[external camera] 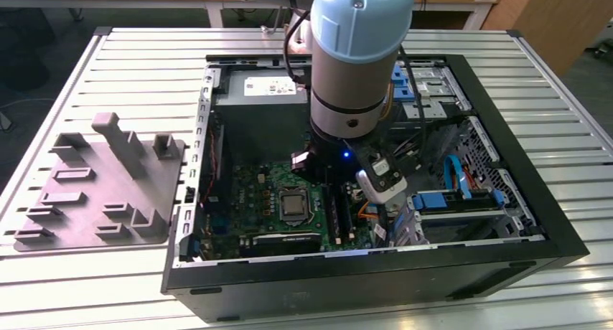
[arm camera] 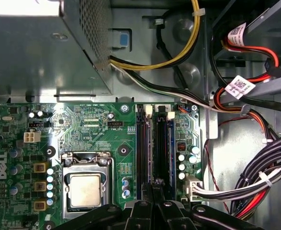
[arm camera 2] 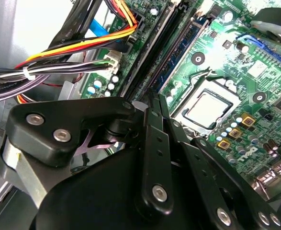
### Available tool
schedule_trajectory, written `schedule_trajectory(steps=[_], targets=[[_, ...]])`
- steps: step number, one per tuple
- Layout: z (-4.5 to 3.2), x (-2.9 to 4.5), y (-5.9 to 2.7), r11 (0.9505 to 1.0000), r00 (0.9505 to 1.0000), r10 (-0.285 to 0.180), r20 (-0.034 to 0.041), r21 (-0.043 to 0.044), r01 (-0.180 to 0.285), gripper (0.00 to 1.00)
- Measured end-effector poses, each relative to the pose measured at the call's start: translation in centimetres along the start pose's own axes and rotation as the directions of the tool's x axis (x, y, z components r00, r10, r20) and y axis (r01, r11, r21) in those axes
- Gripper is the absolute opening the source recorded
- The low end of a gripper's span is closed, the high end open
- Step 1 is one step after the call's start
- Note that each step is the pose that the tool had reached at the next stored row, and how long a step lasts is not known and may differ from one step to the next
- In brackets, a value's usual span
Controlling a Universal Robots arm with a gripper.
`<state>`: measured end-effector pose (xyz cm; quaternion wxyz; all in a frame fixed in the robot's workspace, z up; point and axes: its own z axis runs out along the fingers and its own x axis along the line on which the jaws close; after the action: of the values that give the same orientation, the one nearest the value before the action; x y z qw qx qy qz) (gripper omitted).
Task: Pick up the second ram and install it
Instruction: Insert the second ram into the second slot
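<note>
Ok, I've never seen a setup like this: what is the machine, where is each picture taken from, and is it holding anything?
The machine is a robot arm with a gripper at its end. It reaches down into an open computer case that lies on a slatted metal table. The exterior view comes from a camera off the arm; a grey holder plate lies at the exterior view's left. Both wrist views come from cameras on the arm, looking past the gripper at the green motherboard. On it are the square silver processor socket and long black slot rails, with cable bundles beside it. The gripper is right over the rails. What looks like a blue-green memory stick stands in one rail. Whether the gripper holds it, I cannot tell.
</note>
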<state>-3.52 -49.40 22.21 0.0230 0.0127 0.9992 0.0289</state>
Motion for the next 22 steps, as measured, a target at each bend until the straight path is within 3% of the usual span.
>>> schedule_trajectory(steps=[22], targets=[[0.57, 0.03, -0.03, 1.0, 1.0, 0.0, 0.0001, -0.0003, 0.0, 0.11]])
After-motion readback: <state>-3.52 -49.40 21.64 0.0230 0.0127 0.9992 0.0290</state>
